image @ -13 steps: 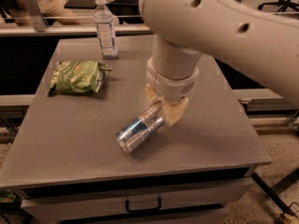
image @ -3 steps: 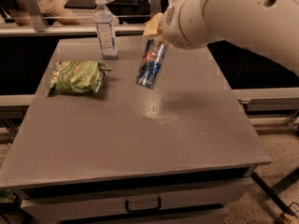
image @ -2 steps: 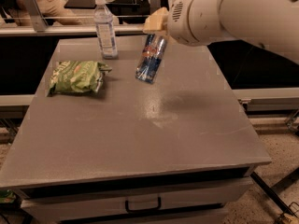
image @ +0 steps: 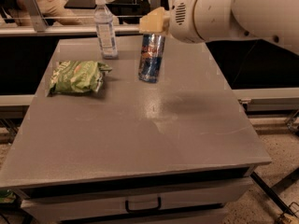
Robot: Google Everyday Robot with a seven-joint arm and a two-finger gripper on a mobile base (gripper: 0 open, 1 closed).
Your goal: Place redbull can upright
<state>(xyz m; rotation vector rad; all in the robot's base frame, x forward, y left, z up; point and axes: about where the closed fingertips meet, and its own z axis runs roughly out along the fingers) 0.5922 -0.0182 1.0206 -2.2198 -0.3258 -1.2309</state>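
A robot arm held a drink can almost upright over a grey table.

The gripper [image: 153, 24] hung above the far middle of the table [image: 140, 139], its pale fingers clamped on the top end of the redbull can [image: 151, 59]. The can's long axis ran nearly vertical, top end up and leaning slightly to the right. Its lower end was several centimetres above the tabletop. A water bottle [image: 105, 28] stood near its left, and a green snack bag [image: 77, 77] lay further left.
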